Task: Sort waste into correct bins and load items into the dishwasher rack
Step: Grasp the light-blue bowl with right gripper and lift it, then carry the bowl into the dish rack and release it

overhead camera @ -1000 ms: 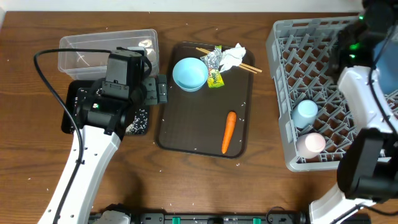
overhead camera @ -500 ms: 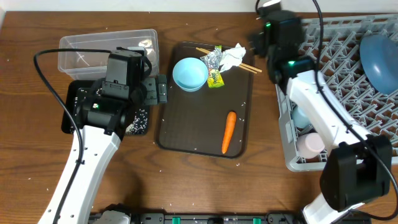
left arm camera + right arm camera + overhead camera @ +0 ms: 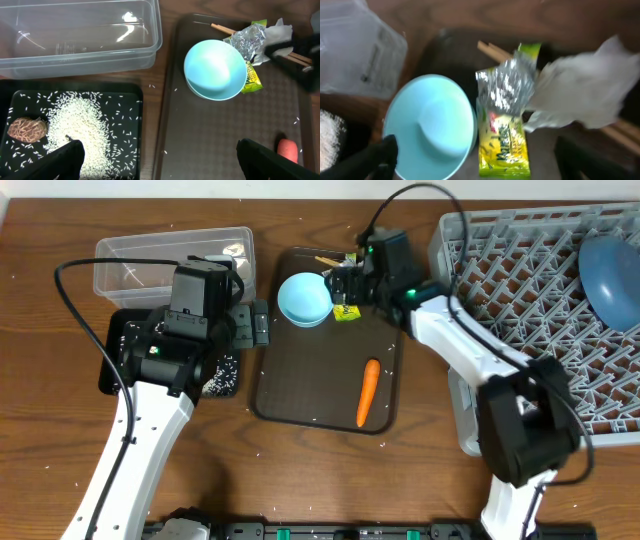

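My right gripper (image 3: 345, 287) is open and hovers over the green-yellow foil wrapper (image 3: 502, 135), between the small light-blue bowl (image 3: 430, 125) and the white tissue (image 3: 585, 95). Chopsticks (image 3: 492, 50) lie under the tissue. The carrot (image 3: 368, 392) rests lower on the brown tray. My left gripper (image 3: 260, 325) is open and empty, straddling the edge between the black tray (image 3: 130, 90) and the brown tray. Rice (image 3: 80, 125) and a brown lump (image 3: 26, 129) lie in the black tray. The large blue bowl (image 3: 610, 265) stands in the grey rack (image 3: 520, 270).
A clear tub (image 3: 170, 255) stands behind the black tray at the far left. The brown serving tray (image 3: 310, 380) fills the table's middle. My right arm stretches from the rack's front left corner across to that tray.
The right arm has swung left from the rack to the top of the brown tray, over the wrapper. The left arm has not moved.
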Robot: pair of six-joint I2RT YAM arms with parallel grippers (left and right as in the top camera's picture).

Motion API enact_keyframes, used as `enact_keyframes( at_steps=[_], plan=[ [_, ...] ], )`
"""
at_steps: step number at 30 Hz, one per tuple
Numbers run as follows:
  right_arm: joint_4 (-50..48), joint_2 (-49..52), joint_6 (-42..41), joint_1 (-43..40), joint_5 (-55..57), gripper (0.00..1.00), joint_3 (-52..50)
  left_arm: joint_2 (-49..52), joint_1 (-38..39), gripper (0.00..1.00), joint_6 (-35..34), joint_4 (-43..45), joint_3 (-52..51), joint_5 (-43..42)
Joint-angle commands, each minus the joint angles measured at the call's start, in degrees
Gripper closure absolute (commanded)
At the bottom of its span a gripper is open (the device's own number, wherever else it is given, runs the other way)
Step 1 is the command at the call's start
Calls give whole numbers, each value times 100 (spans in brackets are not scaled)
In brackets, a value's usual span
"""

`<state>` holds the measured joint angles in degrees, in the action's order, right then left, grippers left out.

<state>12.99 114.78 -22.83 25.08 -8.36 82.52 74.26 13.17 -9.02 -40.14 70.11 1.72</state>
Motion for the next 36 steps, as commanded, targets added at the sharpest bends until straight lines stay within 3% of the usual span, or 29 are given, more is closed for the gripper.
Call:
enact_keyframes(
  at_steps=[1, 11, 13, 15, 19, 24, 28, 36],
  plan=[
    [-46, 396, -551, 214, -136, 20, 28, 35, -24, 2, -11, -15, 101, 26],
    [-560, 1005, -586, 542, -151, 44, 28, 35, -24, 2, -11, -15, 101, 26],
    [-599, 1008, -586, 542, -81, 56, 28, 35, -24, 2, -11, -15, 101, 26],
    [-592, 1016, -586, 542, 28, 75, 28, 35, -24, 2, -11, -15, 101, 26],
    [-570, 1073, -586, 542, 52, 98, 28, 35, -24, 2, -11, -15, 101, 28],
    [-544, 999, -544, 455, 11, 99, 31, 35, -24, 2, -11, -15, 101, 28],
    [-496, 656, 46, 262, -243, 99, 31, 35, -24, 2, -11, -15, 101, 26],
    [107, -765, 1001, -485, 317, 99, 31, 35, -24, 2, -11, -15, 101, 28]
  ],
)
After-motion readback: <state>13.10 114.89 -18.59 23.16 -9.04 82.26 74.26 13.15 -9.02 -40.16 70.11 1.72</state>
